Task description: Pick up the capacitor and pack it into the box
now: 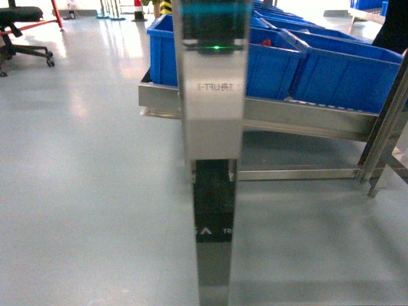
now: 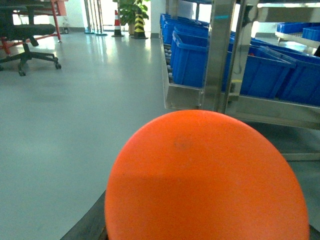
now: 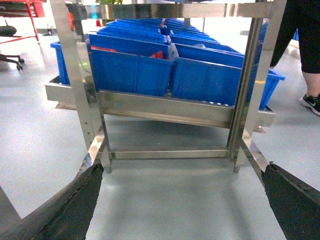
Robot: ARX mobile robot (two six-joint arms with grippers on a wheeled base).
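The box does not show in any view. A large orange round thing [image 2: 207,180], most likely the capacitor, fills the lower half of the left wrist view and hides the left gripper's jaws. Only parts of the dark fingers show, at the orange thing's lower left and lower right edges, so I cannot tell whether the jaws hold it. My right gripper [image 3: 182,172] is open. Its dark fingers [image 3: 75,205] stand far apart above bare grey floor, with nothing between them. Neither gripper appears in the head view.
Several blue bins [image 1: 338,70] sit on a low steel rack [image 1: 299,118] just ahead, some holding red items. A near post of the steel frame [image 1: 211,95] blocks the middle of the head view. A person's leg [image 3: 310,50] stands right of the rack. An office chair [image 1: 22,32] is far left.
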